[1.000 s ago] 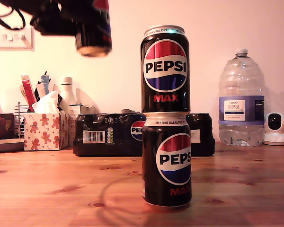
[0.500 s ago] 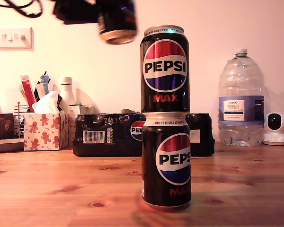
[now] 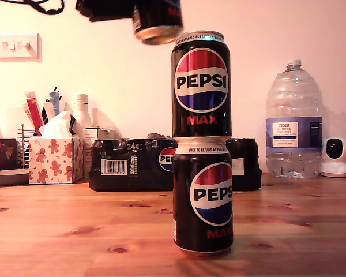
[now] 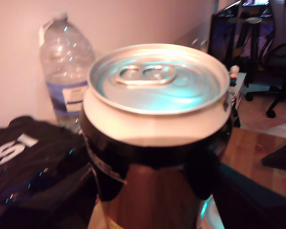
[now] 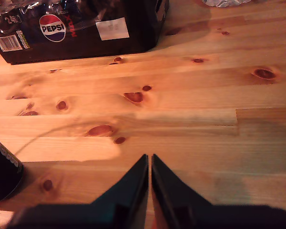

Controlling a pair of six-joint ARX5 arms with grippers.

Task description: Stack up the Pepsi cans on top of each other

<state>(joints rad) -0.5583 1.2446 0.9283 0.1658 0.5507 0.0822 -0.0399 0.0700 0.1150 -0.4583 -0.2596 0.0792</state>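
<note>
Two Pepsi cans stand stacked in the middle of the exterior view, the lower can on the wooden table and the upper can upright on it. A third Pepsi can hangs tilted in the air just to the exterior view's left of the stack's top rim, with my first gripper shut on it. The first wrist view shows that can's silver lid close up, dark fingers around its body. My second gripper is shut on nothing, low over the table, with a can beside it.
A black shrink-wrapped Pepsi multipack lies behind the stack. A large clear water bottle and a small white camera stand at the exterior view's back right. A gingerbread-print tissue box and a utensil rack sit at its back left.
My first gripper has carried the held can towards the exterior view's right and a little upward, from well clear of the stack to just beside its top rim. The stack has not moved.
</note>
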